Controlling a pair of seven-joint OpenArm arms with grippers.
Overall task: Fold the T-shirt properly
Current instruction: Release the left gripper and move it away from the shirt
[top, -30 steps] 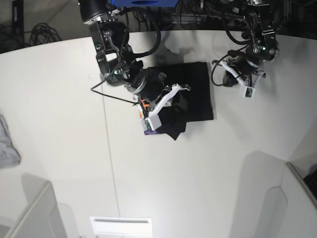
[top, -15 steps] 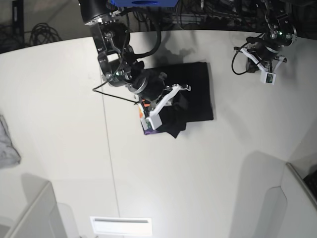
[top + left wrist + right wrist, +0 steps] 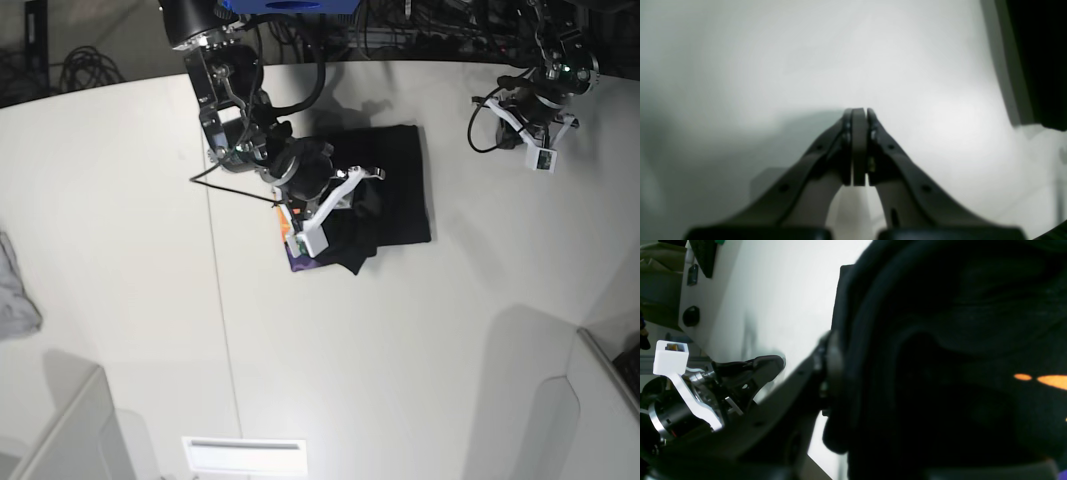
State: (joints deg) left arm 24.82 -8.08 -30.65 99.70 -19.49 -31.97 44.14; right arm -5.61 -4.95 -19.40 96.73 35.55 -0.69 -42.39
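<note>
The black T-shirt (image 3: 385, 190) looks soft and light, best pinched at a hem; the right gripper (image 3: 352, 205) seems slightly open in its folds, the left gripper (image 3: 858, 146) is closed on nothing.

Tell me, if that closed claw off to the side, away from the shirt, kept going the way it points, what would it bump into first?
Probably just the bare white table. The left gripper is shut, with nothing ahead; depth is hard to judge.

Counted across the views, there are one black T-shirt (image 3: 395, 190) at upper centre of the base view, one grey cloth (image 3: 15, 285) at its left edge, one white table (image 3: 400, 360), and two grippers, right gripper (image 3: 360, 205) and left gripper (image 3: 858, 115).
</note>
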